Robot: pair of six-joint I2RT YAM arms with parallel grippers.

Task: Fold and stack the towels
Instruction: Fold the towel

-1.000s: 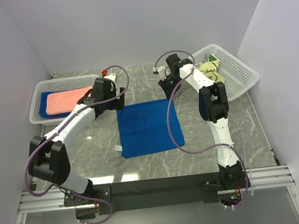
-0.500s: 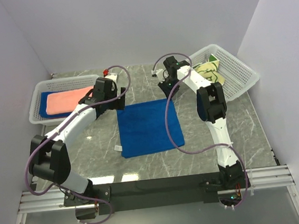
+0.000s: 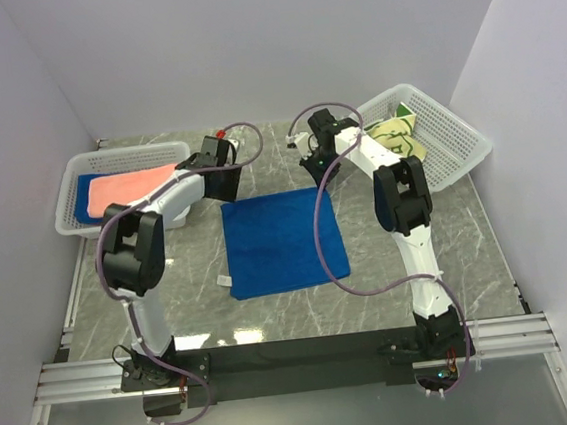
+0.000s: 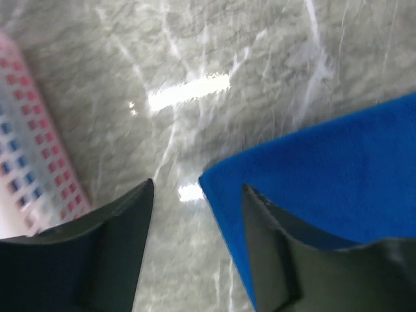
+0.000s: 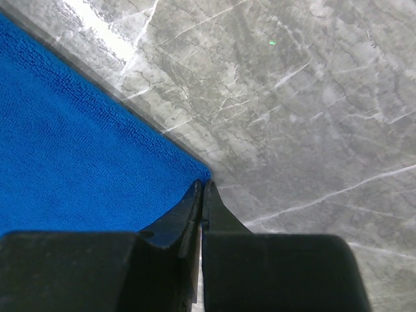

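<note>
Reaching down to the blue towel [image 3: 284, 241] lying flat on the surface [image 3: 468, 245], the left fingers [image 4: 97, 260] stand parted astride its far-left corner, the right fingers [image 5: 224, 224] pressed together at its far-right corner.

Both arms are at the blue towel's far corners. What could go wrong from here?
1. The right fingers are shut at the very tip of the blue towel corner. They may hold little or no cloth and slip on lifting.
2. The left fingers are open, barely straddling their corner. Closing may miss it, skewing the fold.
</note>
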